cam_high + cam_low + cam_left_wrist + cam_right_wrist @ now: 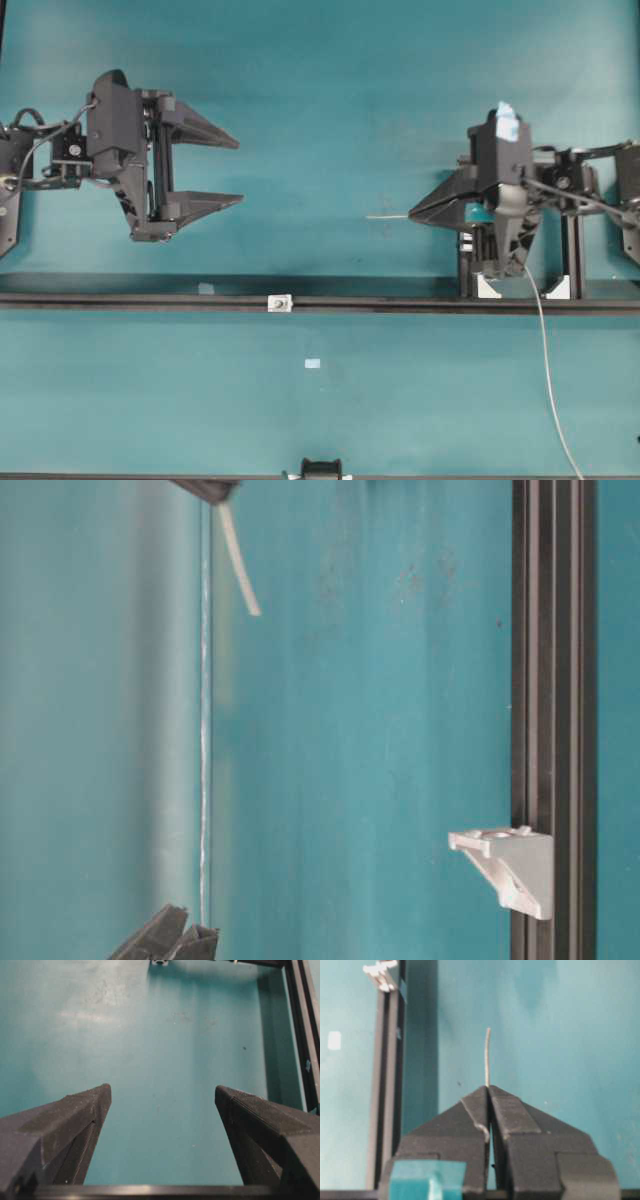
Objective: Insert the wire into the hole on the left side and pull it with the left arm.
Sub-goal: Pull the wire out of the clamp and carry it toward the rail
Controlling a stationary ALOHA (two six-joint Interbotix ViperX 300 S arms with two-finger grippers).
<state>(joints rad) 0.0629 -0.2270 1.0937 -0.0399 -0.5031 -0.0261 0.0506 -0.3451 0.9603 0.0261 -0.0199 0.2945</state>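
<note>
Jaws on the left gripper [240, 170] are spread wide from above; the right gripper [412, 213] pinches the wire [549, 375], whose tip pokes left, well apart from the hole [280, 302] on the rail [450, 303]. Low down, the wire end looks blurry. Right wrist: jaws pressed together on it.

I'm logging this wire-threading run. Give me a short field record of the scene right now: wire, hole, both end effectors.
wire: pinched in the right end effector, short tip sticking out past the fingertips, the rest trailing behind
hole: in the small bracket on the black rail; wire tip not at it yet
right end effector: shut on the wire
left end effector: open, holding nothing
</note>
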